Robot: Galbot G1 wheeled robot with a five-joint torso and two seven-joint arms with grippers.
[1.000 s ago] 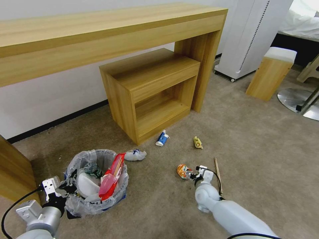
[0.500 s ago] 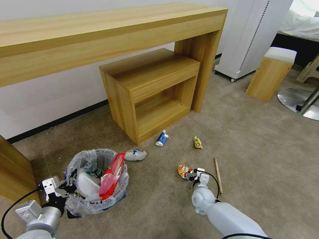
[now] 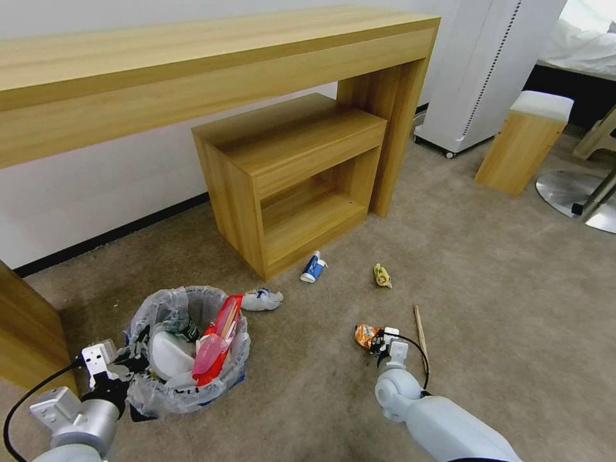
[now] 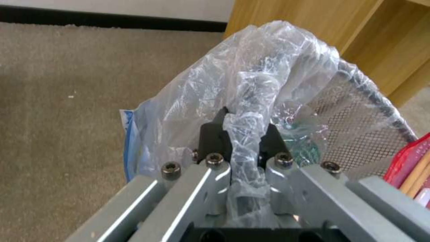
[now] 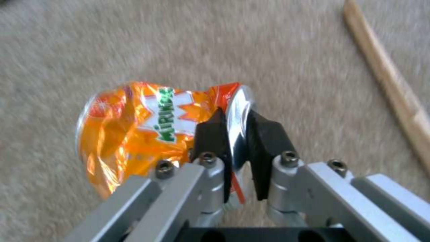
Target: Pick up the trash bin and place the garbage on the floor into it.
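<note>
Since a second ago the crushed orange can (image 3: 366, 334) has shifted right across the beige carpet (image 3: 500, 308), toward the wooden stick (image 3: 421, 339), carried along by the right end effector (image 3: 382, 340). That end effector's two black pads (image 5: 210, 137) are clamped on the can's silver rim, as the right wrist view shows, with the stick lying just beside it on the carpet.

At the near left, the left end effector (image 3: 122, 371) is pinched shut on the rim of the trash bin (image 3: 186, 350), bunching the translucent liner bag (image 4: 251, 101) between its pads. Inside the bin stand red wrappers (image 3: 218, 340) and a white slipper (image 3: 168, 355).

On the carpet lie a crumpled white-and-blue piece (image 3: 261, 299) just beyond the bin, a blue-white carton (image 3: 312, 267) in front of the low wooden cabinet (image 3: 295, 173), and a small yellow wrapper (image 3: 382, 276) farther right.
</note>
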